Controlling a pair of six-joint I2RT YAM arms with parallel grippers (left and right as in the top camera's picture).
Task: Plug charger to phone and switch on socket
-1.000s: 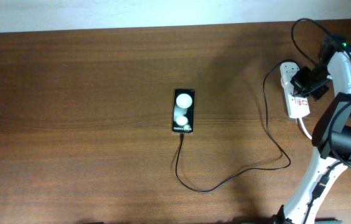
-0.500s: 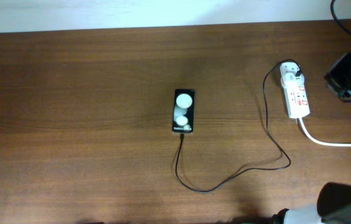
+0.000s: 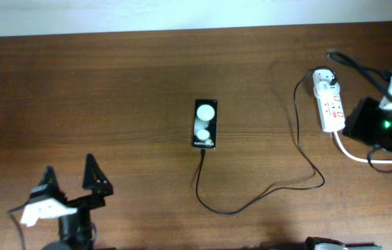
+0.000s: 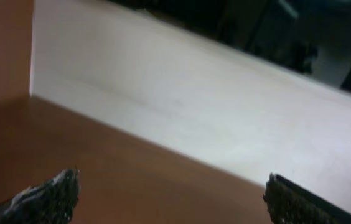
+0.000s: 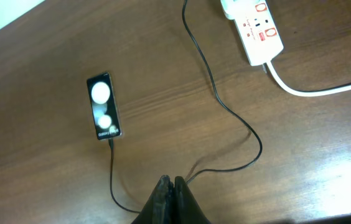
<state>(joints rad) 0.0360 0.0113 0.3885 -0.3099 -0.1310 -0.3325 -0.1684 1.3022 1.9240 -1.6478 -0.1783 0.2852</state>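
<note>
The black phone point(image 3: 205, 123) lies face up mid-table, with two white spots on its face. The thin black charger cable point(image 3: 238, 210) runs from the phone's bottom edge in a loop to its white plug head point(image 3: 323, 78), which sits in the far end of the white socket strip point(image 3: 332, 110). My left gripper point(image 3: 71, 182) is open and empty at the front left. My right arm point(image 3: 380, 126) hovers just right of the strip. In the right wrist view its gripper point(image 5: 171, 182) is shut and empty, high above the cable point(image 5: 225, 112), phone point(image 5: 104, 106) and strip point(image 5: 261, 28).
The strip's thick white cord point(image 3: 363, 157) runs off to the right and also shows in the right wrist view point(image 5: 312, 91). The left wrist view shows my open fingers point(image 4: 172, 199) over brown table with a white wall point(image 4: 194, 106) beyond.
My right arm lifted off the socket strip, swung out to the right, and now hovers beside it. My left arm has come into view at the front left.
</note>
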